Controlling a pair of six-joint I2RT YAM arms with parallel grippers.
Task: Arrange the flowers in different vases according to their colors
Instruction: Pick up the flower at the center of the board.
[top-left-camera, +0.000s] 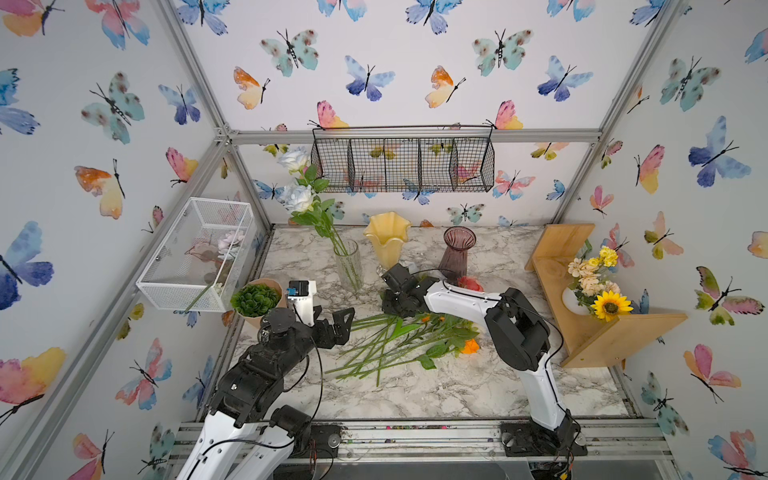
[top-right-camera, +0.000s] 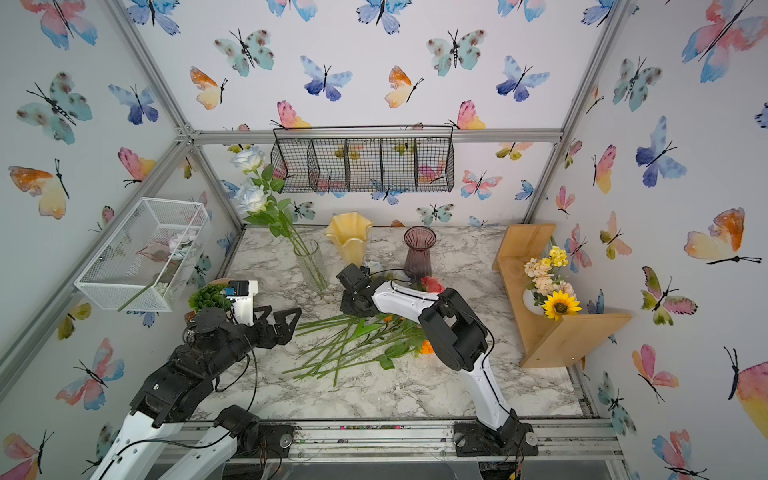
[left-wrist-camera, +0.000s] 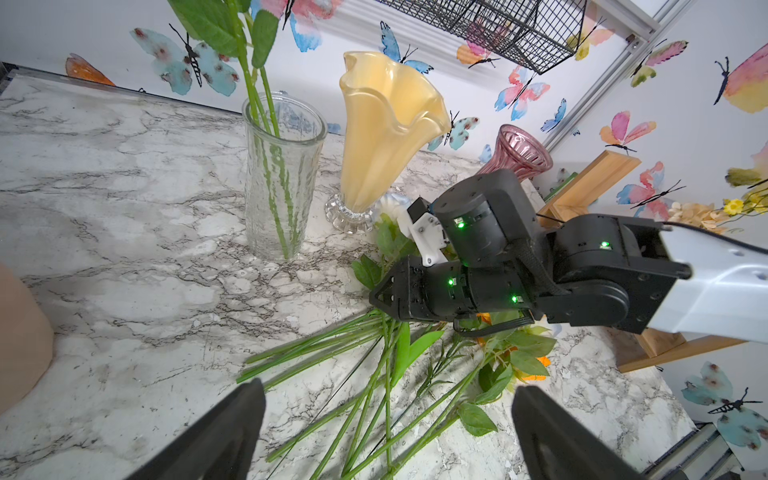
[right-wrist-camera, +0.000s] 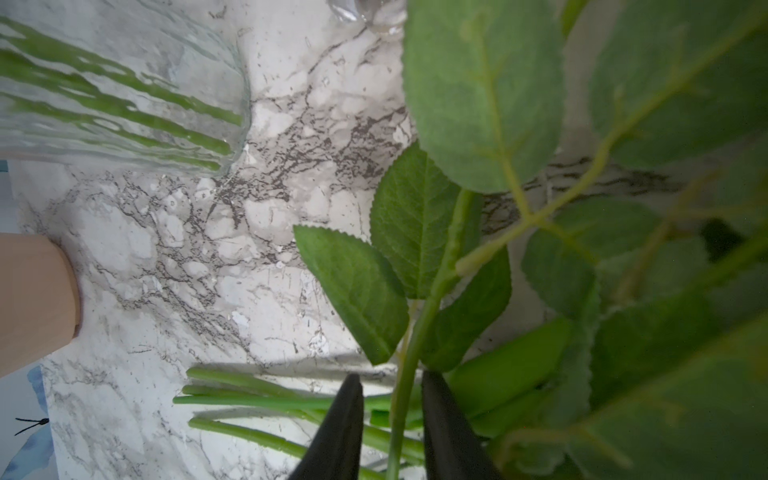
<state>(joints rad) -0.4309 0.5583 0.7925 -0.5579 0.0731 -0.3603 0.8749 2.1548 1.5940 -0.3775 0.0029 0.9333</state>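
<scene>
Right end effector (right-wrist-camera: 390, 375) astride one green stem (right-wrist-camera: 424, 316), gaps either side

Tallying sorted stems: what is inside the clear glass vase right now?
Inside the clear glass vase stand the green stems of the white and pale-blue roses, blooms well above the rim. The rippled glass blurs the exact stem count.

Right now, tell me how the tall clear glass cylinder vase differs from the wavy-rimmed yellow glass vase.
The tall clear glass cylinder vase is see-through and straight-sided; the wavy-rimmed yellow glass vase is milky and flares wide. The clear vase holds the pale rose stems; the yellow vase looks empty. Both stand upright on the marble table.
</scene>
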